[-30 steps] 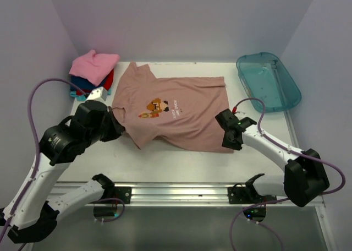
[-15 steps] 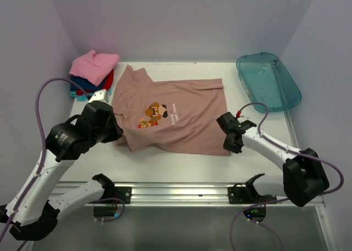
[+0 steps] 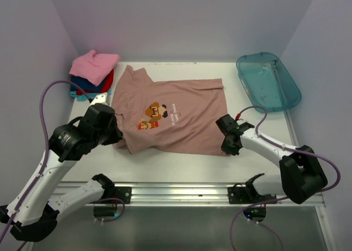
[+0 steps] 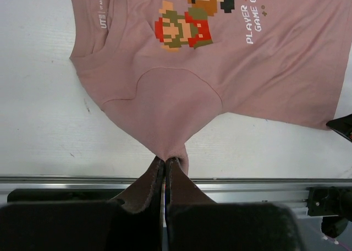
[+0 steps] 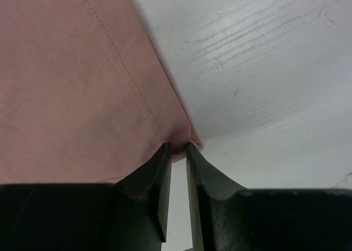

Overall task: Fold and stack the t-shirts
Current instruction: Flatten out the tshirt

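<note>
**Fig. Stretching the pink-brown tee [image 3: 187,105] flat before its first fold.**
Your left gripper [image 4: 164,164] was clamped tight on the sleeve tip [image 4: 171,151], with the shirt fanned flat ahead of it. Your right gripper [image 5: 179,147] stood at a narrow slit astride the hem corner [image 5: 184,140] at its tips; whether it gripped could not be told. You did best to seat that corner deeper, then draw both ends apart evenly, low over the table [image 3: 181,165].

The left arm [image 3: 61,146] was bent, its elbow out. The right arm [image 3: 265,145] lay low. The left claw [image 4: 165,161] was clamped tight on the tee [image 4: 231,80]. The right claw [image 5: 179,147] (jaws nearly together) nipped its hem corner.
</note>
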